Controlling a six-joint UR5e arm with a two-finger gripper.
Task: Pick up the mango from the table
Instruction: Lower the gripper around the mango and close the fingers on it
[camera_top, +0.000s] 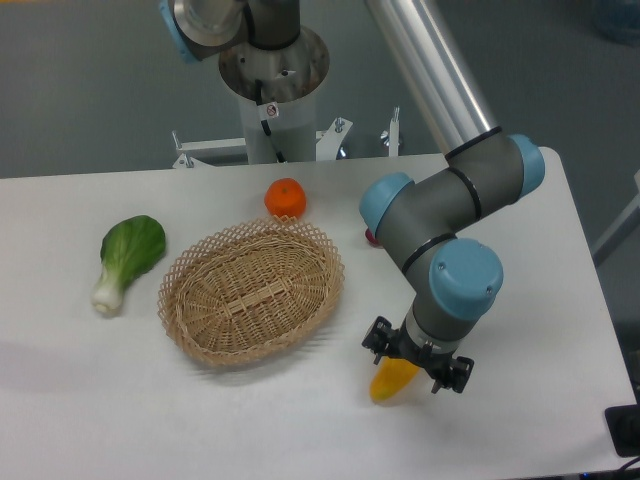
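Your one fixed camera is looking down across the table (80, 420), and here is what it is giving you. Your gripper (417, 366) is sitting right above the mango (392, 383), low over the front right part of the white top. The wrist is covering most of the fruit, so you are seeing only its yellow-orange front end poking out below the black fingers (378, 343). The fingers are standing apart, open, the right one clear of the mango; from this angle you cannot tell whether the left one is touching its skin. The mango is lying on the table, just beside the front right rim of the wicker basket (252, 290) but apart from it.

Panning left, the basket is sitting in the middle of the table with nothing showing inside. The orange (285, 198) is resting just behind its far rim, close to it. The bok choy (125, 257) is lying well off to the left, leafy end toward the back, white stem toward the front. The purple sweet potato (372, 238) is hiding almost fully behind the arm's elbow joint; you are catching only a sliver of dark red at its left edge. The arm's base column (275, 80) is standing behind the table's far edge.
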